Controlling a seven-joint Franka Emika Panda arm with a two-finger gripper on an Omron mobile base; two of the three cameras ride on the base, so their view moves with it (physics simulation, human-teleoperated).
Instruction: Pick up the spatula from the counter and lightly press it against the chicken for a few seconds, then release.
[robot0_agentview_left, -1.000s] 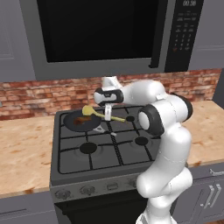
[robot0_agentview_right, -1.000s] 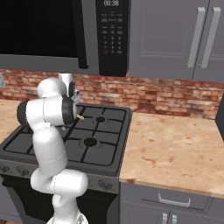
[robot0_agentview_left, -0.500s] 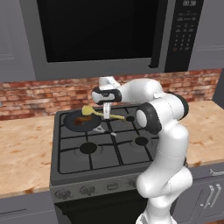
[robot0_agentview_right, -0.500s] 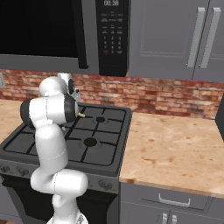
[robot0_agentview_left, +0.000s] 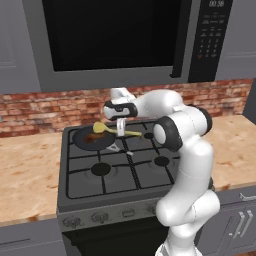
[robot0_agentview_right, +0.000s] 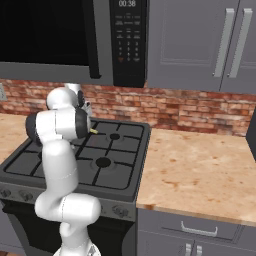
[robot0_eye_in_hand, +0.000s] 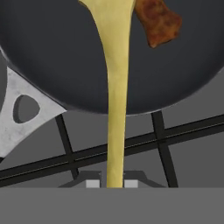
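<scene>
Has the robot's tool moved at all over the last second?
Yes, slightly. Judged against the microwave above, the tool, shut on the spatula, has crept left, further over the pan.

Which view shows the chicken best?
The hand view: the chicken lies close and sharp in the pan, beside the spatula. The left base view gives a small brown patch; in the right base view the arm covers that spot.
</scene>
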